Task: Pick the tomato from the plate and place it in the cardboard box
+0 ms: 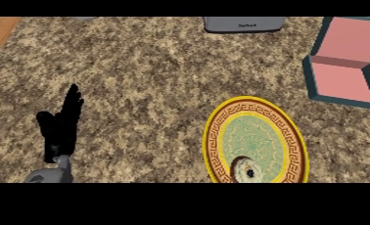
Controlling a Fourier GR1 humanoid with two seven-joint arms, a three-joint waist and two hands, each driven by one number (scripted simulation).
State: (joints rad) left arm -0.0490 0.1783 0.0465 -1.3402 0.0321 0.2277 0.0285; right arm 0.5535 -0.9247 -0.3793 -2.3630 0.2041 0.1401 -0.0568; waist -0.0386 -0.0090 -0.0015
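Plate (254,121) w/ Greek-key rim; no legible writing.

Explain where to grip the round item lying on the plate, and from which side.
Probably across its rounded sides, coming from above: the round item sits low on the plate, near its front rim, with its top uncovered.

Counter (145,72): speckled brown, tan and cream, granite-like, across most of the frame. Upper left corner: small orange-brown patch.

Plate (217,136), lower right: yellow rim, then a dark red-brown band carrying a gold key pattern, pale green centre with faint tracery. On its lower part, a pale beige round object (248,171) with a dark spot; identity unclear.

Box (339,62), right edge: teal walls, pink inside.

Top centre: grey appliance (243,23).

Left hand (61,126), lower left: black, grey forearm.
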